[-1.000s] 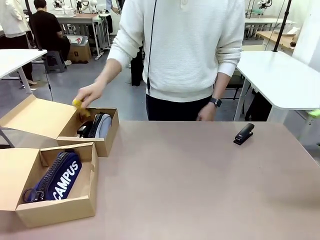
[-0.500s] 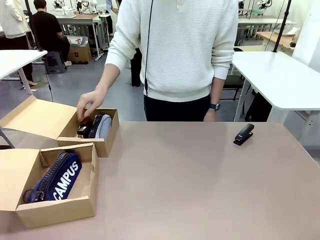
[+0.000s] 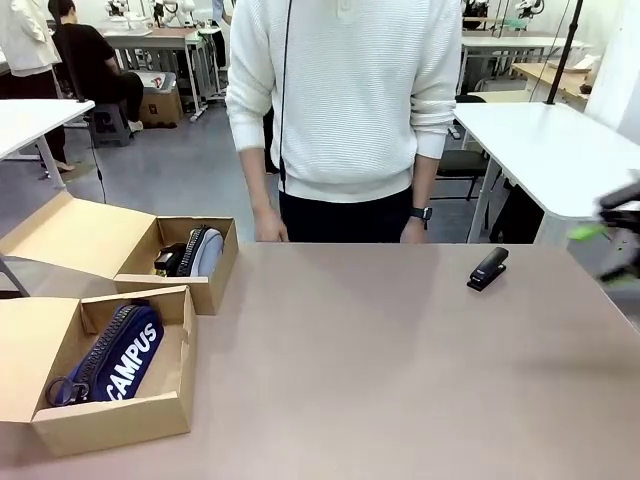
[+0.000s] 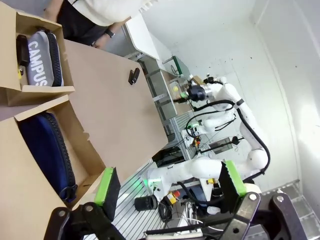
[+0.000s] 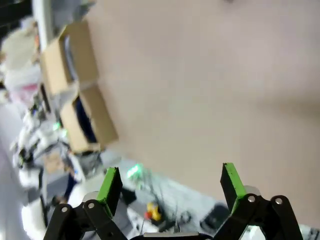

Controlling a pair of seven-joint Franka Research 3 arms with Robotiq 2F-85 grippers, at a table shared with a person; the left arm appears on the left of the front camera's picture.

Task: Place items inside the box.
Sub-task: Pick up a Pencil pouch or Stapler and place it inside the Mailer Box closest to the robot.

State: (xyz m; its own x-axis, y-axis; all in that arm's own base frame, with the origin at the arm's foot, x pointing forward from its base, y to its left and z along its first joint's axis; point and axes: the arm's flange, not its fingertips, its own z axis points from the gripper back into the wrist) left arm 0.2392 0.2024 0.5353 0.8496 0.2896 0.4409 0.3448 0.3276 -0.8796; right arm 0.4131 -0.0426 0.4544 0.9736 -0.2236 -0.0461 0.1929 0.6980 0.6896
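Two open cardboard boxes stand at the table's left. The near box (image 3: 175, 345) holds a navy "CAMPUS" pencil case (image 3: 115, 358). In the far box (image 3: 222, 262) lie a grey pencil case (image 3: 207, 252) and a dark item with a speck of yellow (image 3: 164, 263); which item that is I cannot tell. A black stapler (image 3: 489, 268) sits on the table at the far right. My right gripper (image 3: 612, 235) enters blurred at the right edge, beyond the stapler; its wrist view shows it (image 5: 170, 182) open and empty. My left gripper (image 4: 170, 182) is open, high above the table, out of the front view.
The person stands at the far edge with both hands down by the table edge (image 3: 268, 228). The box lids (image 3: 70, 235) lie folded out to the left. The brown tabletop (image 3: 380, 360) stretches between the boxes and the stapler. White tables stand behind.
The person's hand put a yellow item into the far box and drew back to the table edge. My right gripper has come into the front view at the right edge.
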